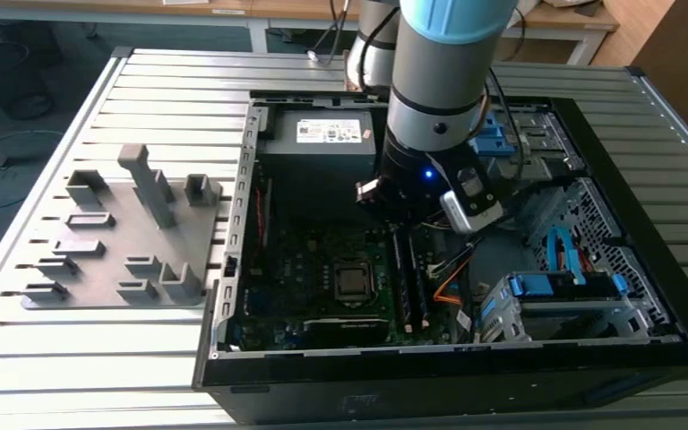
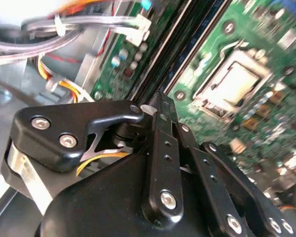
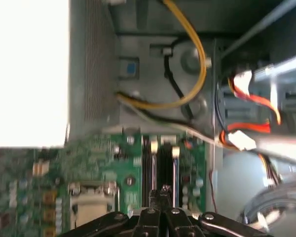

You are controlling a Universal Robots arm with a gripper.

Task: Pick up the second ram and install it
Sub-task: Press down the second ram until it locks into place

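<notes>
My gripper (image 1: 425,219) hangs inside the open computer case (image 1: 230,296), over the memory slots beside the CPU socket (image 1: 350,282). In both wrist views its black fingertips (image 3: 162,190) are shut tight together with nothing visible between them. They sit on the top edge of the second ram (image 3: 166,165), a long dark stick standing in the slot nearer the socket (image 1: 422,288). The same stick runs away from the gripper (image 2: 159,98) as a black strip (image 2: 176,52). The other dark memory stick (image 1: 400,269) stands in the neighbouring slot (image 3: 149,168).
A grey holder tray (image 1: 129,237) with upright ribs lies on the slatted table at the exterior view's left. The power supply (image 1: 320,134) sits at the case's far end. Blue drive cages (image 1: 565,287) and orange and yellow cables (image 3: 197,74) crowd the side beyond the slots.
</notes>
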